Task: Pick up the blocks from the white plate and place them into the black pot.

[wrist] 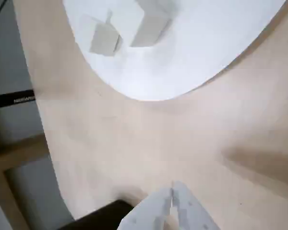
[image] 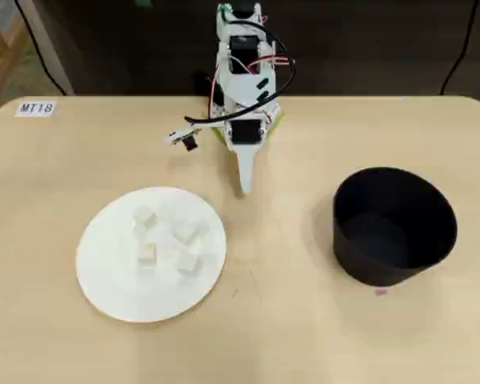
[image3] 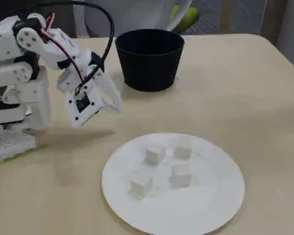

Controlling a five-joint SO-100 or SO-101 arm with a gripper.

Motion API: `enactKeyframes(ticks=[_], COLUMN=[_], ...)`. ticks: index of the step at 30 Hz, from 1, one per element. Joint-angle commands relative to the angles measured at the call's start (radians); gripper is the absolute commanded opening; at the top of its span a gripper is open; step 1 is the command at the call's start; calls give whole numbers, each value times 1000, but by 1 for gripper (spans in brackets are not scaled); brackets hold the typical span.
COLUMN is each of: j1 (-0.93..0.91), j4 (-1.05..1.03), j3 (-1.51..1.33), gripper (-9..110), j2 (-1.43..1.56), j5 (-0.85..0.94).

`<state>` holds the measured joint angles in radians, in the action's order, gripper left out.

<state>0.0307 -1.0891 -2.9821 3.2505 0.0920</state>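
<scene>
four blocks [image3: 155, 153] on one white plate [image3: 210, 205]; one black pot [image3: 149, 58].

The table [image: 320, 336] has a smooth, matt, pale wood-look top. The white plate [image3: 210, 205] looks matt and paper-like (no shine on it), and the four blocks [image3: 155, 153] look dull and chalky. The black pot [image: 394, 232] is matt. The gripper [wrist: 172, 201] is white plastic, faintly glossy.

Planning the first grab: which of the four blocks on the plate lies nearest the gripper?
The upper-right block of the four in the overhead view, nearest the shut gripper; the other three lie farther off.
</scene>
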Motion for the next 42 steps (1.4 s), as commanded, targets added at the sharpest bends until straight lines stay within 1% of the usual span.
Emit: enactKeyframes(ticks=[1, 16, 20, 22, 25, 29, 31, 36, 39, 42], j1=[0, 3, -34, -83, -138, -215, -302, -523, -551, -549], j4=[28, 46, 6, -37, -104, -189, -241, -298, -288, -213], j3=[38, 57, 207, 295, 433, 635, 733, 887, 945, 946], gripper=[-2, -2, -2, -2, -2, -2, -2, -2, -2, -2], j2=[3, 3, -3, -40, -176, -460, -586, -848, -999, -1092], j5=[-49, -57, -57, -83, -91, -75, -61, -67, -81, -95])
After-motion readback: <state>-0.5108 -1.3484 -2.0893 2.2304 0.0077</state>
